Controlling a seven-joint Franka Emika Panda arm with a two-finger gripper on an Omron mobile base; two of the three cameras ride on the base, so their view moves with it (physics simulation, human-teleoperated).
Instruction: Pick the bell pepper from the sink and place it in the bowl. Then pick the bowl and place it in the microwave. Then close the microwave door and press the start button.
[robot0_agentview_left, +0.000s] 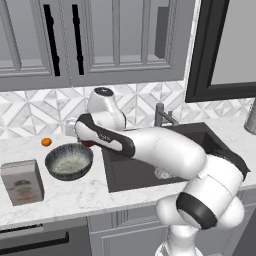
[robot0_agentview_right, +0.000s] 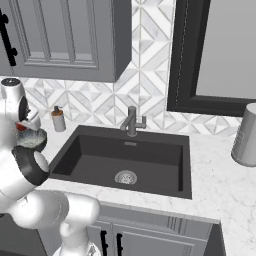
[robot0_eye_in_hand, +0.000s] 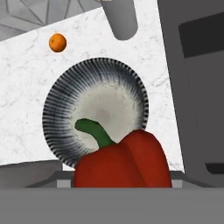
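Pepper (robot0_eye_in_hand: 124, 159): red, green stem; carried in the gripper (robot0_agentview_left: 86, 142), jaws spread wide around its body, held in the air above the counter (robot0_agentview_left: 65, 197). Bowl (robot0_eye_in_hand: 95, 113): directly under the hand, rim just beside the sink (robot0_agentview_right: 125, 160). The pepper hangs over the bowl's near edge, stem pointing toward the bowl's centre; a short shift inward looks needed before release.

above bowl (robot0_eye_in_hand: 94, 111): open | beside: orange fruit (robot0_eye_in_hand: 57, 43), box (robot0_agentview_left: 22, 182)

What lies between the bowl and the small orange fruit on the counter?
Nothing: in the hand view, only bare marble countertop separates the bowl from the orange fruit.
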